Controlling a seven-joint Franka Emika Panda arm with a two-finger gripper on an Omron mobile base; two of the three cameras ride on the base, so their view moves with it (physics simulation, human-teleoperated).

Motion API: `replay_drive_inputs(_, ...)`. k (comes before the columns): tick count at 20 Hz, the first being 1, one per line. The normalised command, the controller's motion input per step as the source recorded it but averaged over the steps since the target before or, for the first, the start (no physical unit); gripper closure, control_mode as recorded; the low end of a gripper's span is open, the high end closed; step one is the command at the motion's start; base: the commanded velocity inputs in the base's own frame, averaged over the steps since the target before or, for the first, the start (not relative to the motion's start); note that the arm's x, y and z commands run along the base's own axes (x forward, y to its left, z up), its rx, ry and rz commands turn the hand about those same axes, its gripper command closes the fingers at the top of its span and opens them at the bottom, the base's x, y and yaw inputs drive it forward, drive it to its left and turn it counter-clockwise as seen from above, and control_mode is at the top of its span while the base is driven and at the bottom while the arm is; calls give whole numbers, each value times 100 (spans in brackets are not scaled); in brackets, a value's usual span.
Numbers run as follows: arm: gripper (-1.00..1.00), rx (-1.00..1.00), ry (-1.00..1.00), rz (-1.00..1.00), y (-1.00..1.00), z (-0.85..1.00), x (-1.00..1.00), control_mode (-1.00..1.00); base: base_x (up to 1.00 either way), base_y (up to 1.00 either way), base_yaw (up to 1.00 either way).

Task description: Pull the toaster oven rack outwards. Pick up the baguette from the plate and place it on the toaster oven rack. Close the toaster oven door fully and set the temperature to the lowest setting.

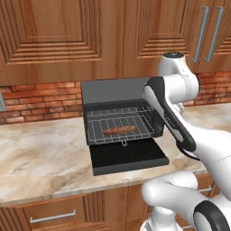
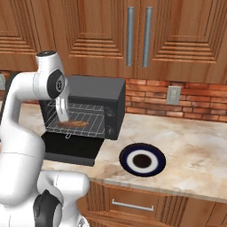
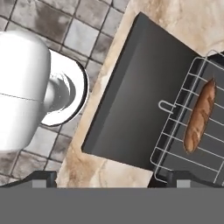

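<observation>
Boxy matte dark oven (image 1: 115, 92) at centre of left base view, flat black door (image 1: 128, 158) folded down over the marble counter (image 1: 40, 158). Silver wire rack (image 1: 119, 128) pulled out, small loop at its front edge. Slim brown baguette (image 1: 118, 130) lying on rack, right of centre in hand view (image 3: 200, 116). Round navy-rimmed plate (image 2: 142, 160), dark centre bare, lower right of right base view. Gripper (image 3: 111, 178) fingers (image 3: 41, 178) spread wide, grasping nothing, at bottom of hand view over door
</observation>
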Motion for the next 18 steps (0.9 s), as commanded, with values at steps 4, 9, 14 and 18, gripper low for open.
replay_drive_inputs(4,-100,-9,0,35,0,0,0,-100,0,0,0)
replay_drive_inputs(9,-100,-1,-17,25,0,-14,0,-100,0,0,0)
replay_drive_inputs(14,-100,0,-17,18,0,-30,0,-100,0,0,0)
replay_drive_inputs(18,-100,0,-3,21,8,-27,0,-100,0,0,0)
